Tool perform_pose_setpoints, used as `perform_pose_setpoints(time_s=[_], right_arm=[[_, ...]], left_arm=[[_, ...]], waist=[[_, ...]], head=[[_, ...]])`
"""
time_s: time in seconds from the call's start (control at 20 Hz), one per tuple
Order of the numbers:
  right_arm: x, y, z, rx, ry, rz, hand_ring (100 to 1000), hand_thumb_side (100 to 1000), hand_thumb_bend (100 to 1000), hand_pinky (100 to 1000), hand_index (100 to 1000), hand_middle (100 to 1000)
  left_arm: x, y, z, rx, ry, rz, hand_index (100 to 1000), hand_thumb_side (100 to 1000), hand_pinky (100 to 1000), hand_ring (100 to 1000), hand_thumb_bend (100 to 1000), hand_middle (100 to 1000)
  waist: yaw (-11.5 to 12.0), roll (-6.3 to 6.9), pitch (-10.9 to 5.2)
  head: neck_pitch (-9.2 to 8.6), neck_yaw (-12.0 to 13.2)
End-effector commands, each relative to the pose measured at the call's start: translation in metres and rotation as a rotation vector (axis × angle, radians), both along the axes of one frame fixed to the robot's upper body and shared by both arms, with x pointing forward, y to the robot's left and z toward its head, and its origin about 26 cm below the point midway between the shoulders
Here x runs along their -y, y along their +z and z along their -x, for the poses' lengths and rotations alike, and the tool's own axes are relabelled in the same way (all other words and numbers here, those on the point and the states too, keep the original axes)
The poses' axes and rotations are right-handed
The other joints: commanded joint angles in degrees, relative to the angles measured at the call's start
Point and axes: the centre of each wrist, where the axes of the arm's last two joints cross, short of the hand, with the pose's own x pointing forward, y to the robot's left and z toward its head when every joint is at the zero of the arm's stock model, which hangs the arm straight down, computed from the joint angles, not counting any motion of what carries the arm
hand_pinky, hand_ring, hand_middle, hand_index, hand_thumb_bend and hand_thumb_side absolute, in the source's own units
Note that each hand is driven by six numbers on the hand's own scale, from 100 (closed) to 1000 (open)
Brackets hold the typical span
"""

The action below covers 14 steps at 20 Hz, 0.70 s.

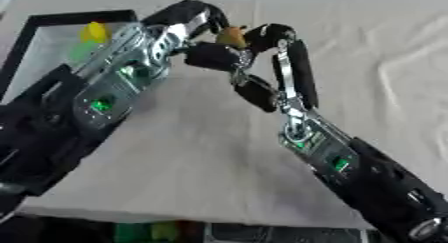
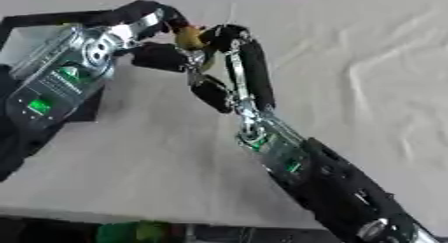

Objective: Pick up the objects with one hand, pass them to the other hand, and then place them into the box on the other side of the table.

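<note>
A cloth-covered tabletop (image 1: 192,162), pale and creased, fills both views. Over it two black-and-silver arms meet above the centre toward 12 o'clock: one rises from 8 o'clock, the other from 5 o'clock. A black-rimmed box (image 1: 35,29) sits at 10 o'clock, partly hidden behind the left arm, with a yellow object (image 1: 94,32) and a green object (image 1: 81,51) inside it. The left hand (image 1: 203,42) and right hand (image 1: 278,62) come together at 12 o'clock, the left open, the right with fingers curled around a small tan-orange object (image 1: 231,37) held in the air between them, clear of the cloth. Green and yellow shapes (image 1: 150,231) lie along the near edge at 6 o'clock.
</note>
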Motion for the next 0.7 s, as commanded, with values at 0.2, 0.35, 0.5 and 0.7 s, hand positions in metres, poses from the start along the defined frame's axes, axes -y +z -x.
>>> perform_pose_setpoints(time_s=[0.2, 0.35, 0.5, 0.7], right_arm=[[0.0, -0.001, -0.003, 0.058, 0.001, 0.032, 540, 100, 100, 552, 479, 389], [0.001, -0.004, -0.005, 0.06, -0.008, 0.037, 541, 100, 100, 552, 479, 389], [0.002, -0.006, -0.007, 0.068, -0.022, 0.045, 542, 100, 100, 554, 480, 390], [0.003, -0.007, -0.007, 0.08, -0.027, 0.052, 543, 100, 100, 555, 480, 391]], left_arm=[[0.0, 0.003, -0.003, -0.089, 0.058, -0.008, 835, 617, 846, 859, 333, 751], [0.0, 0.002, -0.004, -0.092, 0.06, -0.012, 834, 594, 846, 859, 326, 750], [-0.001, 0.001, -0.004, -0.099, 0.058, -0.019, 835, 602, 847, 860, 338, 752], [-0.001, 0.0, -0.004, -0.114, 0.046, -0.031, 838, 603, 850, 863, 348, 755]], waist=[[0.17, 0.01, -0.79], [0.16, 0.02, -0.76], [0.17, 0.05, -0.71], [0.2, 0.05, -0.71]], head=[[-0.32, 0.26], [-0.3, 0.28], [-0.28, 0.37], [-0.23, 0.41]])
